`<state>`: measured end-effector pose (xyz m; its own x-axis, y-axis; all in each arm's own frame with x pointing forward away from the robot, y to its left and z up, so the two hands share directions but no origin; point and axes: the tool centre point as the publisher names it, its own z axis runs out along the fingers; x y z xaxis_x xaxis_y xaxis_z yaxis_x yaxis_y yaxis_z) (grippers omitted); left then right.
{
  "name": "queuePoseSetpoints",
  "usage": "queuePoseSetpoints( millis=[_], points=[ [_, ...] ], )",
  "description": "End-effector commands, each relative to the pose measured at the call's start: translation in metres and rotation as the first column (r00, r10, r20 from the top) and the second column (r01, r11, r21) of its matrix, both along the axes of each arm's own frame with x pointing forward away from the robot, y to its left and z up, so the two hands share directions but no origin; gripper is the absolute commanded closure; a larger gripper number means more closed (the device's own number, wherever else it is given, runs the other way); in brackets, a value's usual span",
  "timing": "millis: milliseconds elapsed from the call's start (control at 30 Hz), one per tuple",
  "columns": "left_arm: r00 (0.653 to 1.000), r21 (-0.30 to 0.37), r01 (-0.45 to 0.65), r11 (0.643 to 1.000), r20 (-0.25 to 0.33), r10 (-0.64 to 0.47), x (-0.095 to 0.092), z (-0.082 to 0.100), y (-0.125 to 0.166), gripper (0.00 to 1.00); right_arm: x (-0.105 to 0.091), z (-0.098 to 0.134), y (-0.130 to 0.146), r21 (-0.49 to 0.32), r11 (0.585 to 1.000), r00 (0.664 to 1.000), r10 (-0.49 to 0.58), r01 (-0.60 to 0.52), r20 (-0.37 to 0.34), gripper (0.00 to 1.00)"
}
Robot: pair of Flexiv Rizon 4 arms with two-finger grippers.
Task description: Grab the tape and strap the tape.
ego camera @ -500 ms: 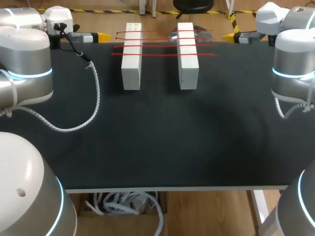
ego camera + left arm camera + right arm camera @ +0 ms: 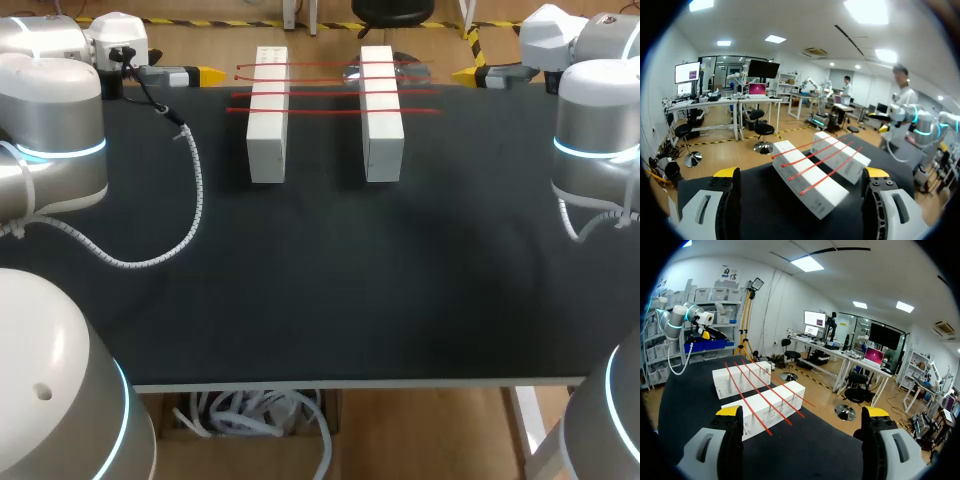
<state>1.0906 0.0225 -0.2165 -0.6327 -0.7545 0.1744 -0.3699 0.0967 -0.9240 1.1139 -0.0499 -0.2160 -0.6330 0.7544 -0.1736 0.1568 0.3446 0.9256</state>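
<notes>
- The black bench (image 2: 320,300) carried little on its near half; a coiled grey cable (image 2: 192,205) from the left arm (image 2: 50,130) drooped over its left side.
- Past the middle stood two long white blocks: the left block (image 2: 267,130) and the right block (image 2: 382,130), side by side with a gap between them, each running towards the far edge.
- Four thin red strips (image 2: 330,95), the tape of the task, lay across the far halves of both blocks. They bridged the gap and stuck out a little beyond each block's outer side. None looked lifted, looped or fastened.
- At the far left edge the left gripper (image 2: 205,74) hung level, pointing right towards the blocks and well apart from them. Its fingers (image 2: 726,175) were spread wide with nothing between them.
- At the far right edge the right gripper (image 2: 470,73) mirrored it, pointing left. Its fingers (image 2: 729,412) were likewise spread and held nothing, and it too was well apart from the strips.
- My judgement was that the task had not really begun: no strip had been grabbed and nothing was strapped. Reaching in, taking a strip and strapping it all remained.
</notes>
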Motion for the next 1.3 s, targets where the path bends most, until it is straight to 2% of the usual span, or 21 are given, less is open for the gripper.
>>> queuePoseSetpoints(
  millis=[33, 67, 133, 167, 200, 300, 400, 467, 600, 667, 800, 933, 1133, 1200, 1300],
  points=[
    [1.000, -0.003, -0.002, 1.000, 0.006, 0.002, 0.000, -0.002, 0.000, 0.00, 0.000, 0.000, 0.000, 0.001, 1.000, 1.000, 0.000, 0.000, 0.001, 0.00],
    [1.000, -0.003, -0.002, 1.000, 0.006, 0.002, 0.000, -0.002, 0.000, 0.00, 0.000, 0.000, 0.000, 0.001, 1.000, 1.000, 0.000, 0.000, 0.001, 0.00],
    [0.985, -0.016, 0.157, 0.988, 0.071, -0.155, 0.008, -0.004, 0.011, 0.00, 0.000, 0.000, 0.000, 0.001, 1.000, 1.000, 0.000, 0.000, 0.001, 0.00],
    [0.968, 0.030, 0.205, 0.978, 0.140, -0.207, 0.011, -0.005, 0.017, 0.00, 0.000, 0.000, 0.000, 0.001, 1.000, 1.000, 0.000, 0.000, 0.001, 0.00],
    [0.947, 0.070, 0.262, 0.962, 0.170, -0.271, 0.015, -0.008, 0.023, 0.00, 0.000, 0.000, 0.000, 0.001, 1.000, 1.000, 0.000, 0.000, 0.001, 0.00],
    [0.890, 0.096, 0.397, 0.913, 0.205, -0.408, 0.020, -0.016, 0.041, 0.00, 0.000, 0.000, 0.000, 0.001, 1.000, 1.000, 0.000, 0.000, 0.001, 0.00],
    [0.856, 0.118, 0.469, 0.875, 0.185, -0.483, 0.020, -0.025, 0.051, 0.00, 0.000, 0.000, 0.000, 0.001, 1.000, 1.000, 0.000, 0.000, 0.001, 0.00],
    [0.857, 0.100, 0.480, 0.872, 0.156, -0.490, 0.019, -0.029, 0.054, 0.00, 0.000, 0.000, 0.000, 0.001, 1.000, 1.000, 0.000, 0.000, 0.001, 0.00],
    [0.851, 0.088, 0.498, 0.863, 0.143, -0.506, 0.007, -0.028, 0.051, 0.00, 0.000, 0.000, 0.000, 0.001, 1.000, 1.000, 0.000, 0.000, 0.001, 0.00],
    [0.862, 0.110, 0.477, 0.872, 0.138, -0.488, 0.000, -0.029, 0.046, 0.00, 0.000, 0.000, 0.000, 0.001, 1.000, 1.000, 0.000, 0.000, 0.001, 0.00],
    [0.879, 0.065, 0.449, 0.891, 0.144, -0.454, -0.013, -0.029, 0.030, 0.00, 0.000, 0.000, 0.000, 0.001, 1.000, 1.000, 0.000, 0.000, 0.001, 0.00],
    [0.888, 0.040, 0.431, 0.901, 0.156, -0.432, -0.013, -0.035, 0.010, 0.00, 0.000, 0.000, 0.000, 0.001, 1.000, 1.000, 0.000, 0.000, 0.001, 0.00],
    [0.882, 0.064, 0.419, 0.906, 0.210, -0.423, -0.011, -0.046, -0.019, 0.00, 0.000, 0.000, 0.000, 0.001, 1.000, 1.000, 0.000, 0.000, 0.001, 0.00],
    [0.916, 0.031, 0.342, 0.939, 0.210, -0.341, -0.007, -0.041, -0.026, 0.00, 0.000, 0.000, 0.000, 0.001, 1.000, 1.000, 0.000, 0.000, 0.001, 0.00],
    [0.916, 0.031, 0.342, 0.939, 0.210, -0.341, -0.007, -0.041, -0.026, 0.00, 0.000, 0.000, 0.000, 0.001, 1.000, 1.000, 0.000, 0.000, 0.001, 0.00]
  ],
)
